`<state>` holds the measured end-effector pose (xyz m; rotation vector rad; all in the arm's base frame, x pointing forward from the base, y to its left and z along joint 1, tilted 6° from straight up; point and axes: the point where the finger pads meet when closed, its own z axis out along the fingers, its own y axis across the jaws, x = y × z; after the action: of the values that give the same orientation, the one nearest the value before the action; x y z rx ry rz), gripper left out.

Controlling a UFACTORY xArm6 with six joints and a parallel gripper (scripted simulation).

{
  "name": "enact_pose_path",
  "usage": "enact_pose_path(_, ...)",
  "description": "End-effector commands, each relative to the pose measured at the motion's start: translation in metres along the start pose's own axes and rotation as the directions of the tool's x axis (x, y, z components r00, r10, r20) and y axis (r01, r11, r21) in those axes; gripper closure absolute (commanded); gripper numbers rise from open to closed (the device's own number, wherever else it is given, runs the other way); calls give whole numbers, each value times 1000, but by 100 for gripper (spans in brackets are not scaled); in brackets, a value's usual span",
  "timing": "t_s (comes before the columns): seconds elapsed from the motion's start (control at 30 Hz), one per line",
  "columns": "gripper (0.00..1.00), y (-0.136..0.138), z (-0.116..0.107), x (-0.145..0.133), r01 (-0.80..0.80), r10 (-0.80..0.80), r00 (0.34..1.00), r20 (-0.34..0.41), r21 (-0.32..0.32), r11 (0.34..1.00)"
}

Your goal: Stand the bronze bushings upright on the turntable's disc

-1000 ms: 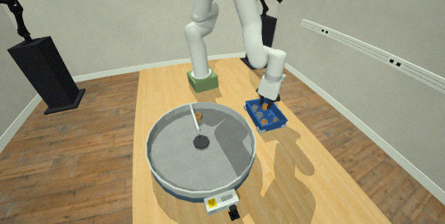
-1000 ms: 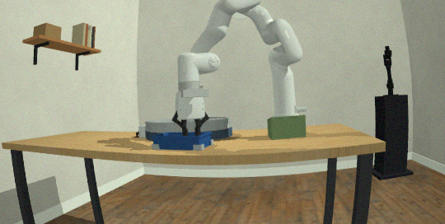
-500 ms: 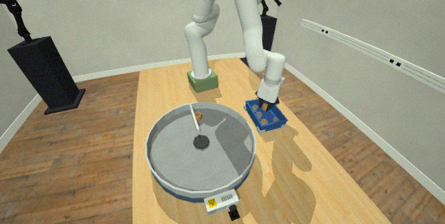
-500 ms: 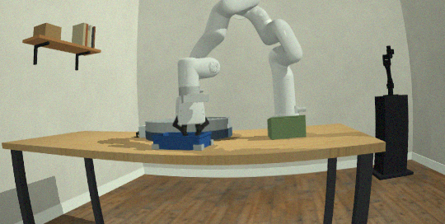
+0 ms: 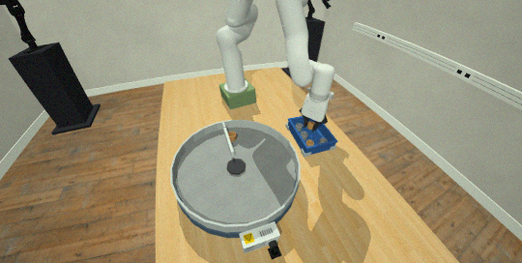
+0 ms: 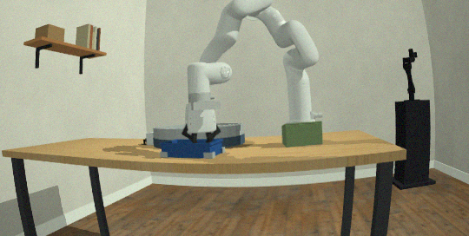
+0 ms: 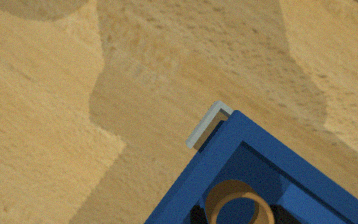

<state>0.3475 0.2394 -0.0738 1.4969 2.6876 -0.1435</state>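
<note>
Pale, plain walls with white skirting (image 5: 130, 84) (image 6: 260, 180) enclose a brown plank floor (image 5: 111, 162) (image 6: 260, 206). A light wood desk (image 5: 169, 114) (image 6: 260, 156) stands on dark legs. A wall shelf (image 6: 65, 47) bears a brown box (image 6: 49, 33) and upright books (image 6: 84, 36).
</note>
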Motion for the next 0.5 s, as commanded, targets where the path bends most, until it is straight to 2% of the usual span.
enact_pose_path(0.0,59,2,-1,0,0,0,1000,0,-4,1000)
enact_pose_path(0.03,59,2,-1,0,0,0,1000,0,-4,1000)
enact_pose_path(0.07,100,2,-1,0,0,0,1000,0,-4,1000)
enact_pose_path(0.47,100,2,-1,0,0,0,1000,0,-4,1000)
